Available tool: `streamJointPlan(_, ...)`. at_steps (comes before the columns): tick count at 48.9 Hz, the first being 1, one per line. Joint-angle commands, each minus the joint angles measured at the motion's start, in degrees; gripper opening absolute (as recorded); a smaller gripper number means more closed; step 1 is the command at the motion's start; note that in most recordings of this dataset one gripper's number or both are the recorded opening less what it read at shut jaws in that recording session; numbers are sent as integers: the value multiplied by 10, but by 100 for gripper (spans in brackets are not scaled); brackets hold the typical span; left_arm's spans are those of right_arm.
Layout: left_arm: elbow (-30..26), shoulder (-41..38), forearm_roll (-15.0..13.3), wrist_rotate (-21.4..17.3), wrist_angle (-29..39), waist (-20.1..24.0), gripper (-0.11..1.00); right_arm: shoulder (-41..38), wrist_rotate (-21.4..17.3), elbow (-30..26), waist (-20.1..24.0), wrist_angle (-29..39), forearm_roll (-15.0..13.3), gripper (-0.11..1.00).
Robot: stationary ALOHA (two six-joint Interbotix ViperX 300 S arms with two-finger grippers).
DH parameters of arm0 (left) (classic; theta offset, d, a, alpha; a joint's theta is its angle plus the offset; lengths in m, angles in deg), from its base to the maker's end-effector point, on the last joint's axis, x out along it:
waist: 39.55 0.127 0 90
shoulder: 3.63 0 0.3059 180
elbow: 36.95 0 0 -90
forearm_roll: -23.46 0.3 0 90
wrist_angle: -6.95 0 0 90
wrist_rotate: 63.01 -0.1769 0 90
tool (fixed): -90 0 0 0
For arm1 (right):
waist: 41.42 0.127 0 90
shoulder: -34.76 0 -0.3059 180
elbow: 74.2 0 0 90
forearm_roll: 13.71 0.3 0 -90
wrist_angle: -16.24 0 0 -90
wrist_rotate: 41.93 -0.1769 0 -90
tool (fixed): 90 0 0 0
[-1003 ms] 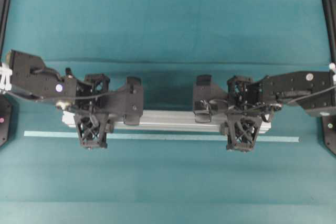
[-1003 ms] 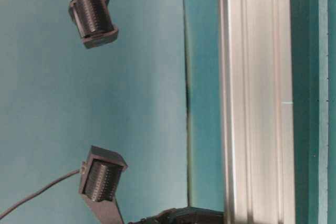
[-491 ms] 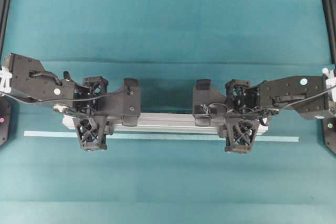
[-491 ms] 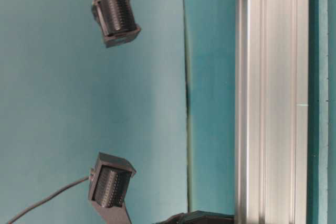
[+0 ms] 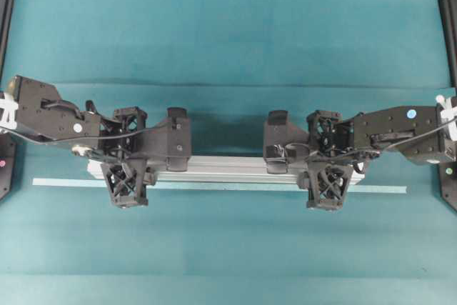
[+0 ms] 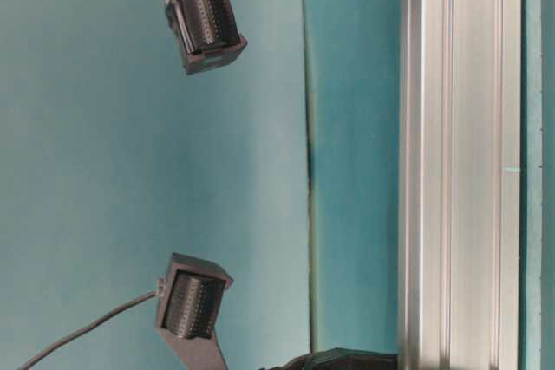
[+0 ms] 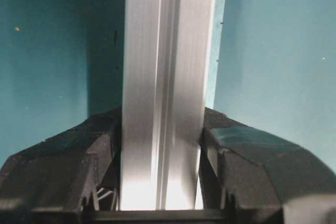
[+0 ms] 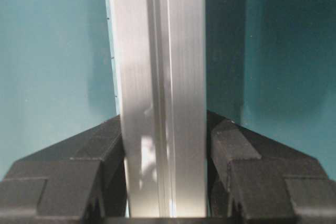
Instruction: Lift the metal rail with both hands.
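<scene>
The metal rail (image 5: 221, 168) is a long silver grooved bar lying crosswise over the teal table. My left gripper (image 5: 127, 169) is shut on it near its left end, and my right gripper (image 5: 327, 169) is shut on it near its right end. In the left wrist view the rail (image 7: 165, 77) runs between the black fingers (image 7: 105, 150), which press both its sides. The right wrist view shows the same grip on the rail (image 8: 157, 66) by its fingers (image 8: 231, 150). In the table-level view the rail (image 6: 460, 171) sits very near the table; contact cannot be told.
A thin pale-blue tape strip (image 5: 385, 189) lies on the table just in front of the rail. Black frame posts (image 5: 446, 5) stand at both side edges. Two ribbed black arm parts (image 6: 206, 19) hang above the table in the table-level view.
Both grippers have carried the rail downward toward the table, still gripping it. In the overhead view the arms and rail look slightly smaller and nearer the tape strip.
</scene>
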Motion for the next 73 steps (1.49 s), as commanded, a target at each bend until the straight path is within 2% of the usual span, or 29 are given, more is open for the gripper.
streamJointPlan(1,-3,4,2,7,-8,-2,36,-6,4,0,2,-4,0,39)
streamJointPlan(34,5,-6,3,-5,-73,-1,36,-12,4,13,-6,-5,0,39)
streamJointPlan(50,8,-6,2,4,-79,-2,36,-10,-1,19,-9,-35,0,39)
streamJointPlan(73,11,-4,3,6,-84,-3,36,-8,0,24,-9,-28,4,39)
